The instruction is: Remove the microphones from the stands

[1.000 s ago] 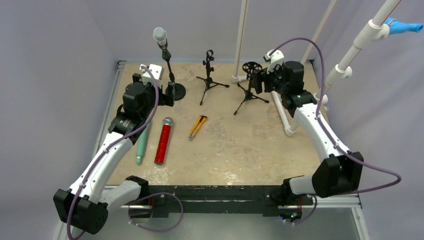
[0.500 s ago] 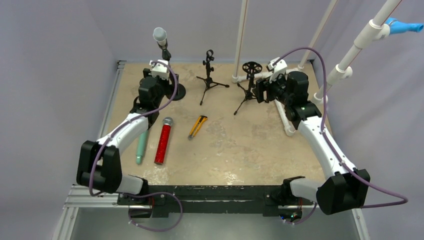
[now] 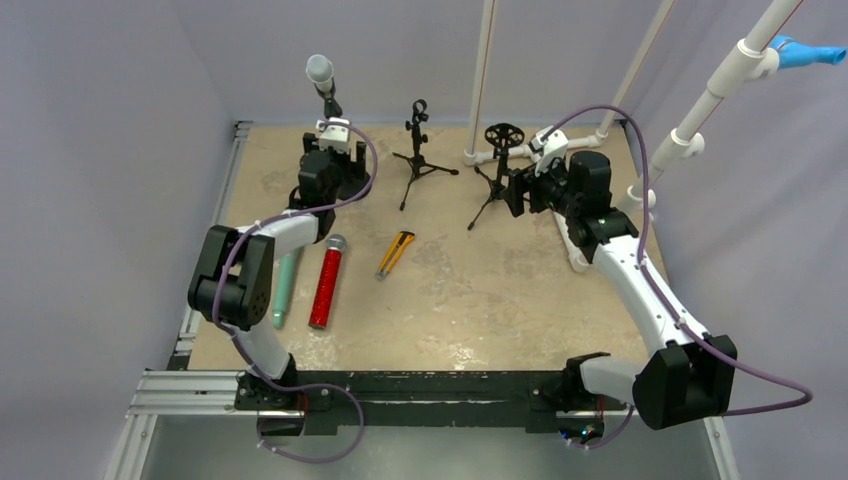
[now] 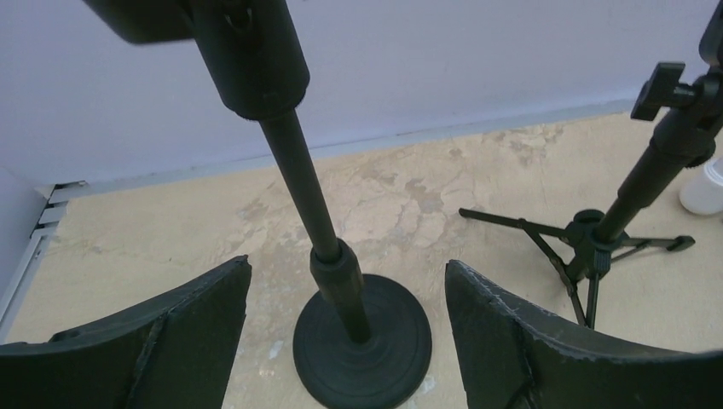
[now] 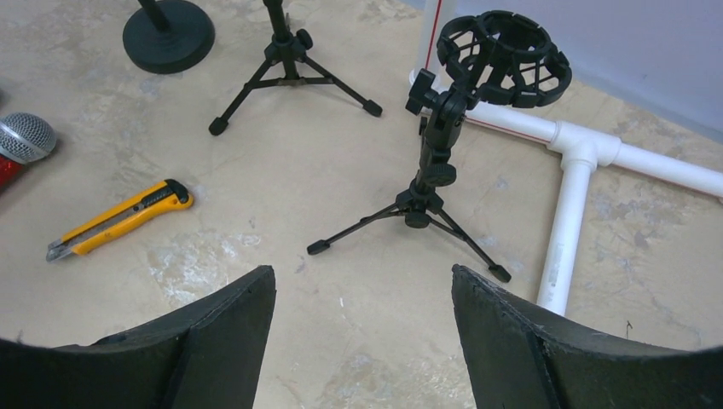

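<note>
Left claw (image 4: 345, 267) spread, facing stand (image 4: 362, 354)

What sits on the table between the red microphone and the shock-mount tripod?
A yellow utility knife lies between the red microphone and the shock-mount tripod, touching neither; the rest is bare tabletop. The top external view shows it best.

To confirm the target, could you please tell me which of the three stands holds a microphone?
The round-base stand, far left, carrying the grey-headed microphone; the middle tripod stand and the shock-mount tripod stand are both empty.
</note>
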Controlling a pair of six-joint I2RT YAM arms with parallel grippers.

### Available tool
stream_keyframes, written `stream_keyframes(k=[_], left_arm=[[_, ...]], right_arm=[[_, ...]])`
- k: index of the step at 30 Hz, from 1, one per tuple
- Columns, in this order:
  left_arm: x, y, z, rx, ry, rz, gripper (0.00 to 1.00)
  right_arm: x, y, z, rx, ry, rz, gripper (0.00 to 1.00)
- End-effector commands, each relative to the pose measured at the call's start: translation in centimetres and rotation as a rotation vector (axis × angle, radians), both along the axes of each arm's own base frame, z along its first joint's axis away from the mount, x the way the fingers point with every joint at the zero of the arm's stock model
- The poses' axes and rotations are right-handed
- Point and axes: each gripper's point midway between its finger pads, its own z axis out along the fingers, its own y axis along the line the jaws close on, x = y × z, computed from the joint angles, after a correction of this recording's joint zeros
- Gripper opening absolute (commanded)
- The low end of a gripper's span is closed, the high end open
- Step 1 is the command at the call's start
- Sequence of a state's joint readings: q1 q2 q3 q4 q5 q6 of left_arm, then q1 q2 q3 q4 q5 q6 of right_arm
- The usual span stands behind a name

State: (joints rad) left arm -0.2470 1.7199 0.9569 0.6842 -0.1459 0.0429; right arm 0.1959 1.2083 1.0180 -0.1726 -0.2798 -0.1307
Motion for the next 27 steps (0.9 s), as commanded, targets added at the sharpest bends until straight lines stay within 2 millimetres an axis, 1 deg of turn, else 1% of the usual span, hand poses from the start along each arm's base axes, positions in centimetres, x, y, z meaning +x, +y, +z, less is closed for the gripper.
stream_keyframes(k=[1,4,9,15,17,20,22,27], left_arm=[[2.3,0.8,4.4,-0.071,-0.153,0.044,0.8],[3.0,0.8,3.9,-0.101,-0.15,0.05,0.79],[4.1,1.2,3.0,-0.113,-0.14,0.061,0.72],[5.3,1.8,2.7,-0.138,-0.133,0.047,0.67],[5.6,1.7,2.8,-0.145,-0.131,0.034,0.63],[6.1,1.5,2.7,-0.147,-0.131,0.018,0.53],[6.1,1.3,2.3,-0.149,-0.127,0.003,0.45],[6.1,0.3,1.7,-0.159,-0.119,-0.048,0.32]], right_arm=[[-0.1,0.3,0.8,0.022,-0.029,0.012,0.73],[-0.1,0.4,0.7,0.023,-0.026,0.017,0.73],[-0.1,0.4,0.3,0.024,-0.015,0.021,0.73],[0.1,0.6,-0.2,0.025,0.006,0.024,0.73],[0.1,0.6,-0.5,0.022,0.01,0.024,0.73],[0.0,0.5,-0.9,0.017,0.019,0.022,0.73],[0.0,0.5,-1.1,0.014,0.021,0.022,0.73],[0.0,0.3,-1.7,0.009,0.032,0.016,0.73]])
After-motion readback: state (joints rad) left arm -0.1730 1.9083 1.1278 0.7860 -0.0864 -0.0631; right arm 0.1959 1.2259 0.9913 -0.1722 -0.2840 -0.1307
